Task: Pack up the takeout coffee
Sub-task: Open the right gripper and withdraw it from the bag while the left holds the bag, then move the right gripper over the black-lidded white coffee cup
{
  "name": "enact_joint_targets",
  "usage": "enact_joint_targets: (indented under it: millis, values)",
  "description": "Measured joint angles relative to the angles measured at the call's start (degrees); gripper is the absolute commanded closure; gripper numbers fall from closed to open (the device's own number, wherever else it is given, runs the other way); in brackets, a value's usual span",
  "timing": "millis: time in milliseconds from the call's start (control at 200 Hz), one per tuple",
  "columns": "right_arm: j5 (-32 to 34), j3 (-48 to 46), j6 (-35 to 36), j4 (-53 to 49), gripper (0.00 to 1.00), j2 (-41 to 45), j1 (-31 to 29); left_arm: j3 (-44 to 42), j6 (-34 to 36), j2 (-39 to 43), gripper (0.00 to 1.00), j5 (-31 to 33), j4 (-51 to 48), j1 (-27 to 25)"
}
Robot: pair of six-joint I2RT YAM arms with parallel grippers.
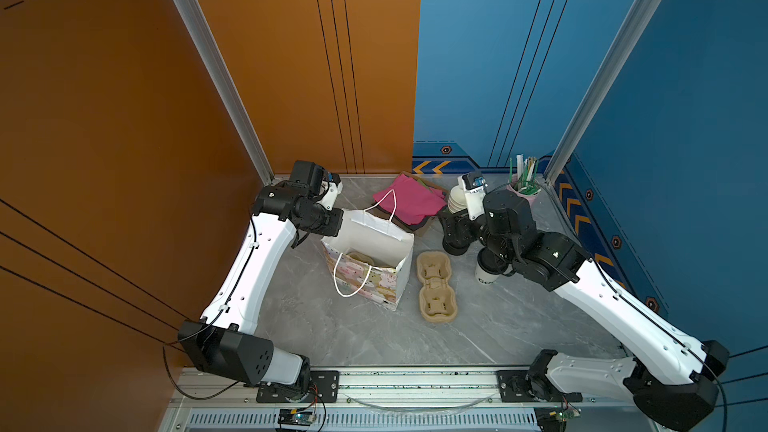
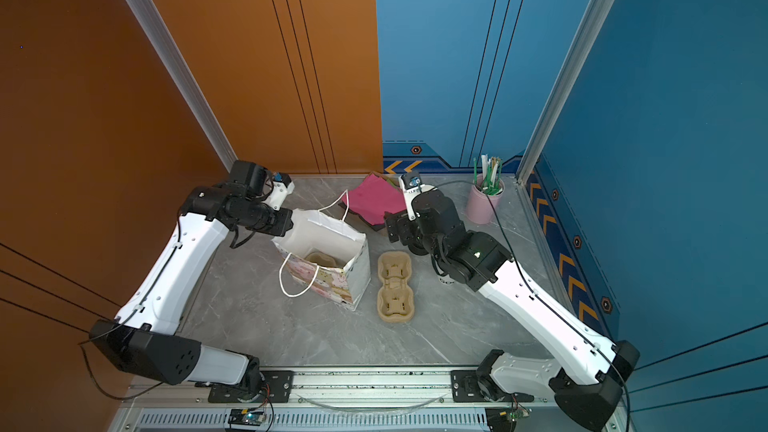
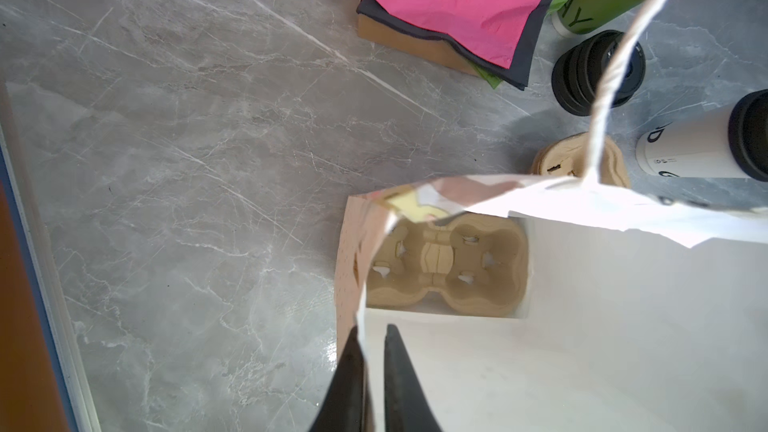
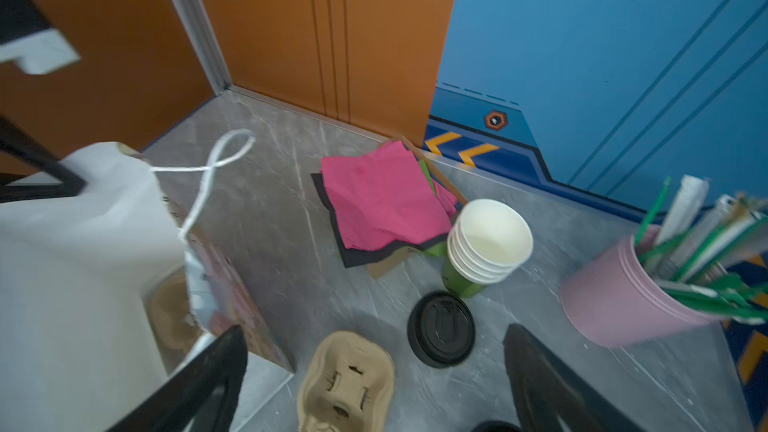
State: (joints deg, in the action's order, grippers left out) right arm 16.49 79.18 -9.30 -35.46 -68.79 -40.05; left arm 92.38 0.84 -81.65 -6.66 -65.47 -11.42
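The takeout coffee is a white cup with dark letters and a black lid. It stands on the gray tabletop, outside the paper bag. It is on the right side in a top view, partly under the right arm. It is just beside the brown cup tray that lies flat on the tabletop. The bag stands open with one white string handle up and the other hanging down, and another brown tray lies at the bottom of it. The left hand is at the bag's top edge. Its two black fingers are a little bit apart, and the thin paper edge runs between them. The right hand hangs above the tabletop with its fingers far apart and nothing in them. Near it are a stack of black lids and a stack of white cups with a green one at the bottom. Pink napkins lie at the back, and a pink pot of straws stands in the back corner.
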Motion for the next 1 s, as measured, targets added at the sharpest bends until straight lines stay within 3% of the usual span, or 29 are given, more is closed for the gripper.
enact_joint_targets:
  millis: [75,160,270,415,601,996]
  values:
    - [-1.4,0.2,-2.0,-5.6,0.01,0.0,5.5,-1.0,-1.0,1.1,0.66,-0.2,0.5,0.6]
    - [-3.3,0.2,-3.6,-11.0,0.00,0.0,10.8,-1.7,-1.2,2.3,0.50,-1.0,1.4,1.6]
    - [-6.0,0.1,-4.7,-16.5,0.00,0.0,15.4,-2.3,-2.6,3.7,0.40,-1.8,2.1,2.7]
    - [-8.0,0.1,-5.2,-22.3,0.00,-1.2,19.1,-2.6,-3.6,5.4,0.27,-2.4,3.0,3.3]
    - [-11.4,-0.8,-5.4,-26.2,0.00,-5.5,20.8,-6.6,-4.2,10.6,0.03,-2.8,5.6,3.5]
    - [-15.9,-1.0,-2.9,-27.6,0.00,-17.2,22.5,-16.3,-4.8,18.9,0.02,-2.8,12.2,3.6]
